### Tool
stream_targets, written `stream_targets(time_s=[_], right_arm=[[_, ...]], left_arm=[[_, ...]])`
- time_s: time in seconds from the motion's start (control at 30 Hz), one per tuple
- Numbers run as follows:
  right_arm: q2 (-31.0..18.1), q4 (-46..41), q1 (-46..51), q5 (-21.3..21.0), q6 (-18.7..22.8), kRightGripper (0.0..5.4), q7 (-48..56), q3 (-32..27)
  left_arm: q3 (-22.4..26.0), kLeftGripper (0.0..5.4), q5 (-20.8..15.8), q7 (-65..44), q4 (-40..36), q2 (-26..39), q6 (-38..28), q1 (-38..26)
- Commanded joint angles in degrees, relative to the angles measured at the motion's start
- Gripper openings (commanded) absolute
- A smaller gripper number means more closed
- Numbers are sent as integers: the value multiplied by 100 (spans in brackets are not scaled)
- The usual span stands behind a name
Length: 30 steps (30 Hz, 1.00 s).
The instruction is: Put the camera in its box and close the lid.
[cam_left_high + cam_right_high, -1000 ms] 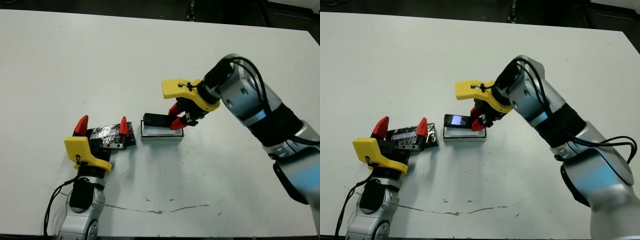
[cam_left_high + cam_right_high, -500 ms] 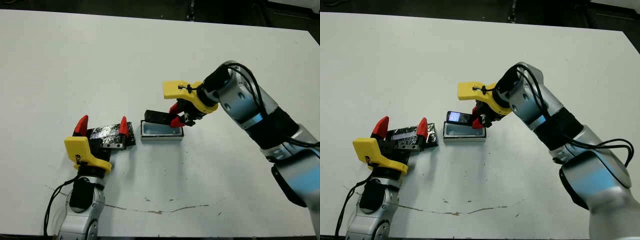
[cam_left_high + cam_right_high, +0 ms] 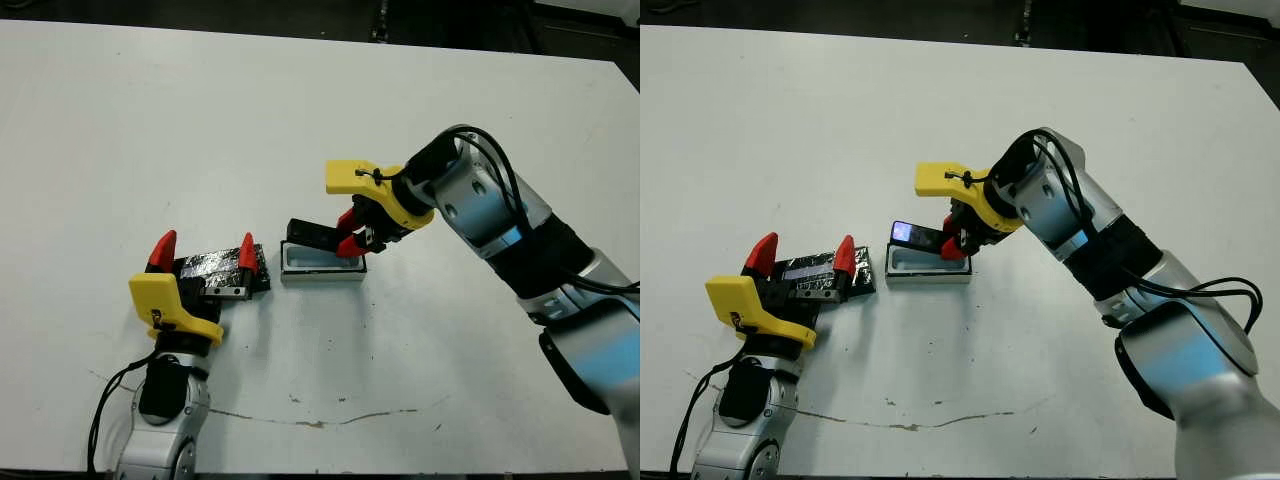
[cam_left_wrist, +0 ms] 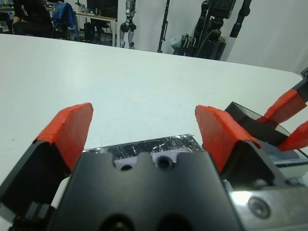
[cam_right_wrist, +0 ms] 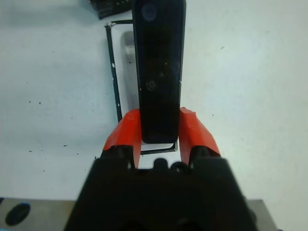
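Observation:
My right gripper point(image 3: 352, 235) is shut on one end of the camera point(image 3: 314, 234), a glossy black bar held tilted just above the box point(image 3: 322, 265). In the right wrist view the camera point(image 5: 159, 67) stands out between the red fingers point(image 5: 123, 135) over the box's rim point(image 5: 114, 79). The box is a small white-rimmed tray at mid table. The speckled black lid point(image 3: 215, 267) lies flat to the left of the box. My left gripper point(image 3: 203, 250) is open, its fingers straddling the lid point(image 4: 144, 145) without closing on it.
White table point(image 3: 180, 120) stretches wide on all sides. A thin crack or scratch line point(image 3: 330, 420) runs along the near part. Beyond the far edge are tripods and equipment point(image 4: 211, 24) and a seated person point(image 4: 29, 14).
The right gripper has shifted slightly and tilted the camera, its free end now raised a bit over the box's left end. The left arm and lid have stayed put.

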Motion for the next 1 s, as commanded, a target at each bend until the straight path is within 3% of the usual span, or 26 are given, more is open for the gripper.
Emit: stream_targets(time_s=[0.03, 0.57, 1.0], right_arm=[[-35, -116, 122, 108, 141, 166, 27, 57], [-56, -86, 232, 112, 69, 166, -161, 160], [-175, 246, 194, -81, -426, 166, -137, 320]], left_arm=[[20, 540, -48, -37, 64, -3, -16, 73], [6, 540, -7, -7, 45, 8, 18, 96], [16, 540, -49, -12, 29, 15, 28, 109]])
